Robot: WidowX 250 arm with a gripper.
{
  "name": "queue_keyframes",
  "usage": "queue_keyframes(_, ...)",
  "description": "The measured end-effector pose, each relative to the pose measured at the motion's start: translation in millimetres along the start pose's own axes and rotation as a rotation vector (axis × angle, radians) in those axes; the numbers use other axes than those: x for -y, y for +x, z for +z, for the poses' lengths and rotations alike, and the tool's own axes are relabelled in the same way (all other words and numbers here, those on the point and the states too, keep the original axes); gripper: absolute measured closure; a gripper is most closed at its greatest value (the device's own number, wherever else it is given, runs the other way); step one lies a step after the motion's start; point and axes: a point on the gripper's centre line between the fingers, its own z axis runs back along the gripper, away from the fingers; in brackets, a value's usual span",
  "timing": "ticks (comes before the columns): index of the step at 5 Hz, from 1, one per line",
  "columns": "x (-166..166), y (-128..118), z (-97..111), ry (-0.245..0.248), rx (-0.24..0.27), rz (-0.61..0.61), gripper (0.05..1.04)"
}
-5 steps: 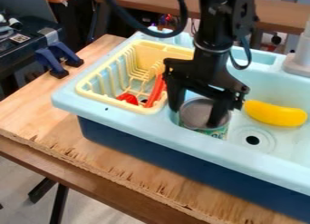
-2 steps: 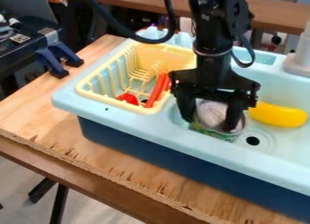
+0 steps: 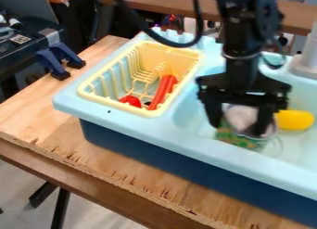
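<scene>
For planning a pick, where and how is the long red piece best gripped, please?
Probably near the far end of the long red piece, from above, closing across its slim width; the yellow rack is open-topped, its near rim beside the other end.

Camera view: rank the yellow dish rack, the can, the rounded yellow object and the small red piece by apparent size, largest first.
1. Yellow dish rack
2. Can, partly covered
3. Rounded yellow object, partly hidden
4. Small red piece

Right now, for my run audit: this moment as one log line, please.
hand: holding can; can: in sink; yellow toy: beside hand; red items: in dish rack
</scene>
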Motion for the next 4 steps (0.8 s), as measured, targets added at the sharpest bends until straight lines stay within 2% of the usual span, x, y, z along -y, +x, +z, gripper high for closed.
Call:
queue_keyframes(1,21,-3,-3,-0.019,-0.001,-0.027,0.083)
queue_keyframes(2,35,-5,-5,-0.082,-0.001,-0.015,0.083)
queue_keyframes(3,55,-11,-9,-0.173,-0.008,0.003,0.082)
queue_keyframes(4,64,-17,-12,-0.22,-0.01,0.026,0.082)
